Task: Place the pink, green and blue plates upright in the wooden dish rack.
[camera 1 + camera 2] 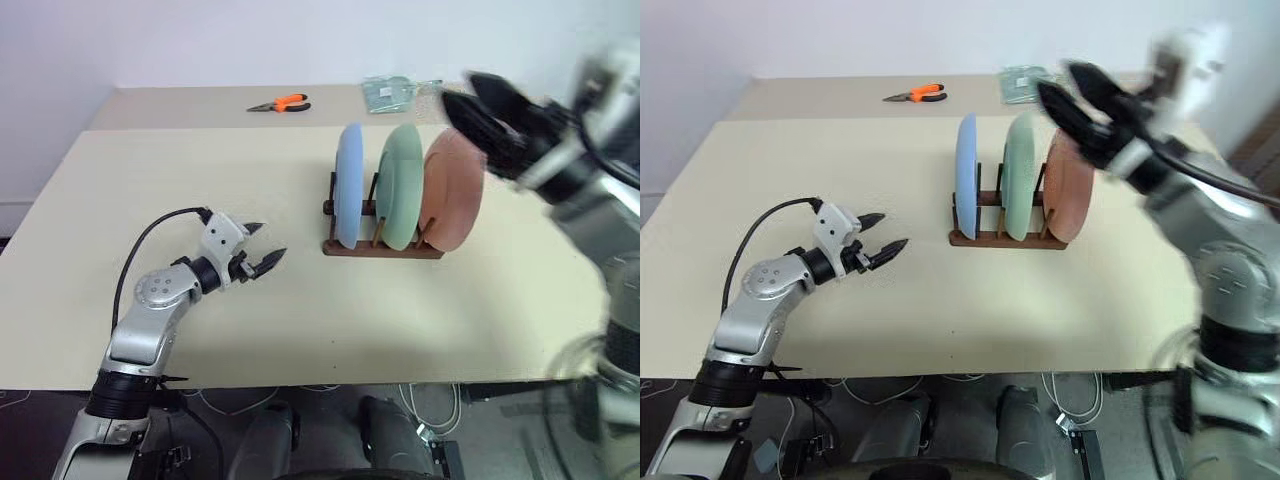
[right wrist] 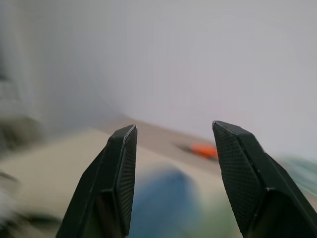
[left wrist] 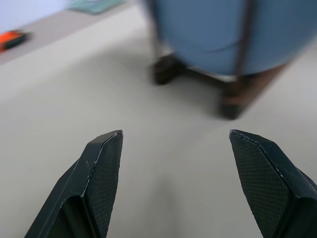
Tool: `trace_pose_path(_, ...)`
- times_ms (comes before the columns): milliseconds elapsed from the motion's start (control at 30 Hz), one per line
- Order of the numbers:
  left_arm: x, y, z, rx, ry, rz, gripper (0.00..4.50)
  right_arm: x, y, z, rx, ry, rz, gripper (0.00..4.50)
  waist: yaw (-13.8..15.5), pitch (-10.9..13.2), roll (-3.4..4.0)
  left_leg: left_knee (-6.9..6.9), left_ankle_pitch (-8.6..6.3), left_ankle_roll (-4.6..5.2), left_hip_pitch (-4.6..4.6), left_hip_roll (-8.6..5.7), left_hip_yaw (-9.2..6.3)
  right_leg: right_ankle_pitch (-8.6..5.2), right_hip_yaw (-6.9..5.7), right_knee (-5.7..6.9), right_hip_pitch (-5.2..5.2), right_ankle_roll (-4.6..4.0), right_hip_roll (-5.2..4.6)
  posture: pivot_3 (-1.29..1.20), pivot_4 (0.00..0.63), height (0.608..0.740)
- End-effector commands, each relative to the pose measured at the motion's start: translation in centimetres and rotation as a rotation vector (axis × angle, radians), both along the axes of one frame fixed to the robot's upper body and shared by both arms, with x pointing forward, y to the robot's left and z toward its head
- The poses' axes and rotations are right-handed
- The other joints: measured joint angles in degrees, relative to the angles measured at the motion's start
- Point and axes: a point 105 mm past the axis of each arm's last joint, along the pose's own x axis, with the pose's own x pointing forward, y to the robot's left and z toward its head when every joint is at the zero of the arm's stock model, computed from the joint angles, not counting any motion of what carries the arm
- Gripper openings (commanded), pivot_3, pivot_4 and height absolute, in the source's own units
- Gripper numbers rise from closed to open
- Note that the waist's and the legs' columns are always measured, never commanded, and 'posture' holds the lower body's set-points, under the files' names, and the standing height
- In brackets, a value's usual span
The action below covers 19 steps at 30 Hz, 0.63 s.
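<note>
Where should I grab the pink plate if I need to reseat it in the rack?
Probably the top rim of the pink plate, from above. It stands on edge at the right end of the wooden dish rack, with the green plate close on its left, so only the upper edge is free. The right gripper is nearest.

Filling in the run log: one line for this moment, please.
plates: blue plate, green plate, pink plate upright in wooden dish rack | left gripper: open, empty | right gripper: open, empty
</note>
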Motion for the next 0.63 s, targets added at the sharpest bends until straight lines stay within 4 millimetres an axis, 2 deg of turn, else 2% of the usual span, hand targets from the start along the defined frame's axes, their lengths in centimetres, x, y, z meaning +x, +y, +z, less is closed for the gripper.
trace_pose_path(33,0.4,3.7,0.4,0.03,-0.048,0.127,3.54,-1.5,-4.9,-2.8,-0.132,0.081,-0.105,2.42,0.22,0.0,0.02,0.0,-0.01,0.01,0.03,0.0,0.01,0.0,0.0,0.03,0.01,0.0,0.0,0.0,0.15,0.74)
trace_pose_path(167,0.0,5.8,-0.7,0.051,-0.021,0.17,3.54,-2.8,-6.7,-9.6,-0.262,0.293,-0.098,2.42,-0.07,-0.01,0.14,-0.08,-0.01,0.01,0.08,0.09,0.12,0.01,0.02,0.08,-0.07,0.0,0.02,0.0,0.15,0.74)
trace_pose_path(233,-0.2,6.1,-1.0,0.053,-0.014,0.173,3.54,-2.9,-7.2,-11.6,-0.267,0.339,-0.1,2.42,-0.35,-0.02,0.14,-0.05,-0.01,0.01,0.1,0.08,0.22,0.01,0.13,0.09,-0.06,-0.02,0.0,0.0,0.15,0.74)
trace_pose_path(400,-1.2,6.1,-1.8,0.064,0.018,0.158,3.54,-1.8,-7.4,-14.0,-0.29,0.356,-0.106,2.42,-0.74,-0.01,0.12,0.08,-0.02,0.0,0.05,0.08,0.19,0.02,0.12,0.07,-0.03,-0.02,-0.03,0.0,0.15,0.74)
trace_pose_path(633,-2.5,4.8,-2.2,0.057,0.049,0.133,3.54,0.0,-6.4,-14.9,-0.31,0.339,-0.086,2.42,-0.76,0.01,0.12,0.09,-0.02,0.0,0.02,0.07,0.15,0.03,0.12,0.07,-0.04,-0.03,-0.04,0.0,0.15,0.74)
